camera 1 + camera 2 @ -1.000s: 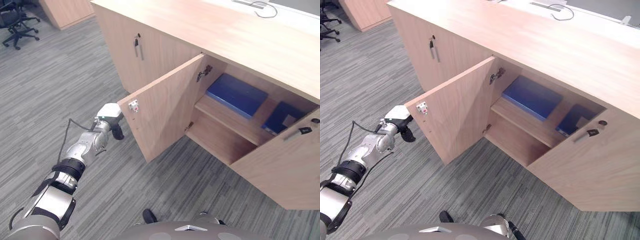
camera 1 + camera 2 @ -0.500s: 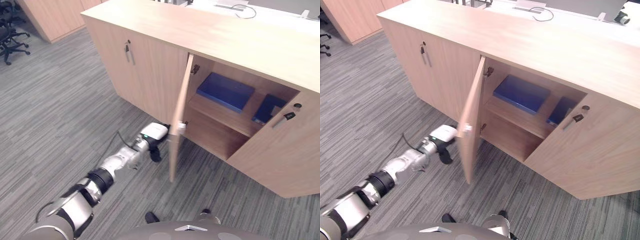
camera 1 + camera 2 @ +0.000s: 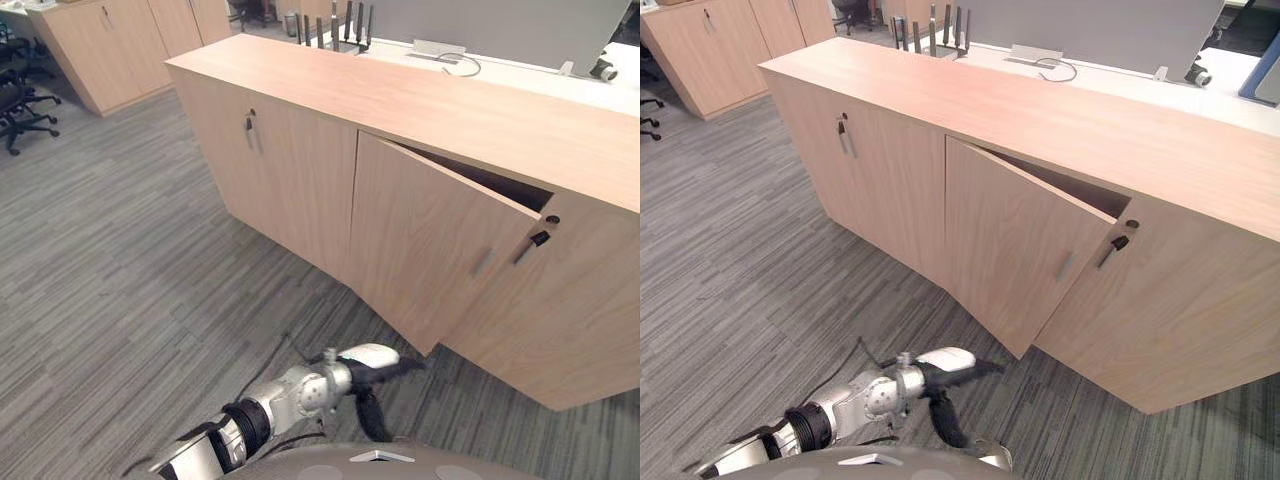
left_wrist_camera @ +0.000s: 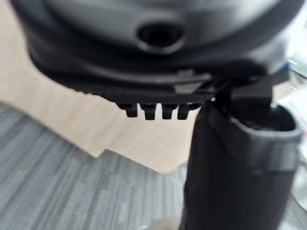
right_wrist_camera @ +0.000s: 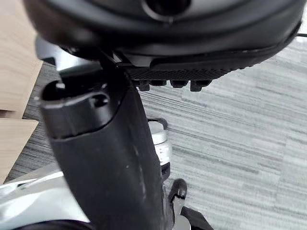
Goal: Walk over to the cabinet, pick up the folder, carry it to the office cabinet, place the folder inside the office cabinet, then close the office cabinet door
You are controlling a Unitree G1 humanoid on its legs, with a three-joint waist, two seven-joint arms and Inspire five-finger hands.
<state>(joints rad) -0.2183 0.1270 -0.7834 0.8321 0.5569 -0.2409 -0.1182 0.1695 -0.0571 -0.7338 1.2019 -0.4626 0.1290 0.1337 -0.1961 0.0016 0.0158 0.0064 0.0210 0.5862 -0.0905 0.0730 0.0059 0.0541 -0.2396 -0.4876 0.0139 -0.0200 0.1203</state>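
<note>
The office cabinet (image 3: 300, 180) is of light wood, and its middle door (image 3: 430, 250) stands only slightly ajar. A dark gap (image 3: 490, 182) stays open at the door's top right edge. The folder is hidden behind the door. My left hand (image 3: 375, 358) hangs low over the carpet, open, with its fingers straight and pointing at the door's bottom corner (image 3: 1022, 350). Whether they touch the door I cannot tell. In the left wrist view the pale door (image 4: 72, 120) lies just past my left hand's fingers (image 4: 156, 111). My right hand (image 5: 105, 158) is open over the carpet.
The cabinet's far-left door carries a handle (image 3: 250, 128), and the door on the right a black one (image 3: 533, 240). Office chairs (image 3: 20, 100) and another wooden cabinet (image 3: 100, 50) stand at the back left. A cable (image 3: 1055, 68) lies on the desk behind. Grey carpet (image 3: 130, 270) spreads to the left.
The door has swung from half open to almost shut, hiding the blue folders. My left hand followed it to the right and downward. The camera has shifted too.
</note>
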